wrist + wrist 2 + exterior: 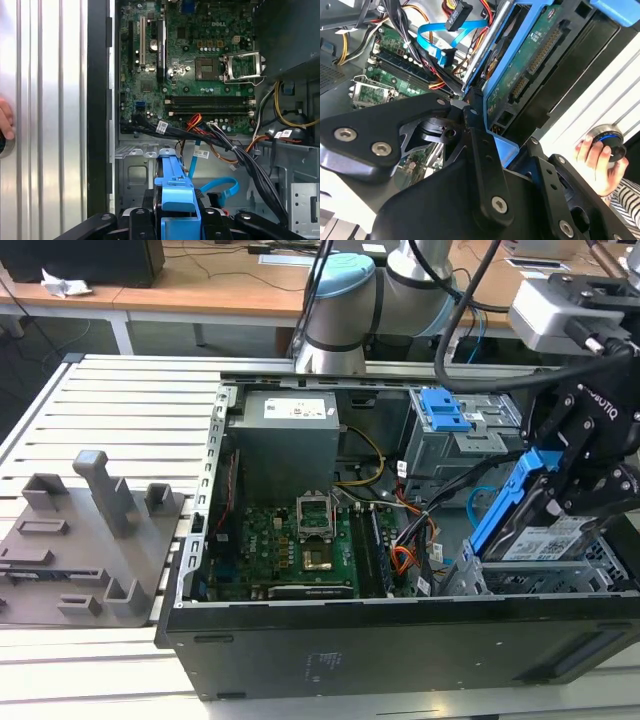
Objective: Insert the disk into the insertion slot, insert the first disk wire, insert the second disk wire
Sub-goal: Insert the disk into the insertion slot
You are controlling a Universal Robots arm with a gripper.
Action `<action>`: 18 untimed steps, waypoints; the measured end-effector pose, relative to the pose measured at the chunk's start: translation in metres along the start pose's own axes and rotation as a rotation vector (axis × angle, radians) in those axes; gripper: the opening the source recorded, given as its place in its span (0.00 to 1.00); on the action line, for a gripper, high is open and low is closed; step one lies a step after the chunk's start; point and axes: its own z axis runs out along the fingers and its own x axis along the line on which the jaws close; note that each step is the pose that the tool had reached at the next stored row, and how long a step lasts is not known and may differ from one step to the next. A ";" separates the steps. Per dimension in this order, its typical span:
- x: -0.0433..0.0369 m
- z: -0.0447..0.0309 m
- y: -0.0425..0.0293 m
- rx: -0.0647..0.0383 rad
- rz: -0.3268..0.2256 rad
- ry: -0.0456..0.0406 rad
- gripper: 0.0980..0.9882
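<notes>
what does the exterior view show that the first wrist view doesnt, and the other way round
The exterior view adds the grey fixture on the slatted table, the arm, the blue latch on the taller cage, and the disk held tilted in the claw, white label showing. The first wrist view adds a person's hand beside the slats. Both share the motherboard, its CPU socket, the wire bundle and the disk's blue carrier.

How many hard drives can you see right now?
1: the disk in its blue carrier, held tilted by the gripper over the insertion slot at the exterior view's right. Others may sit hidden inside the taller cage.
</notes>
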 end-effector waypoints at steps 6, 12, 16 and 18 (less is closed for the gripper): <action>0.0000 0.0079 -0.0003 0.000 0.000 -0.0001 0.31; 0.0000 0.0079 -0.0003 0.000 0.000 0.0001 0.37; -0.0001 0.0080 -0.0003 0.000 0.000 0.0001 0.09; 0.0000 0.0081 -0.0003 0.000 0.000 0.0000 0.01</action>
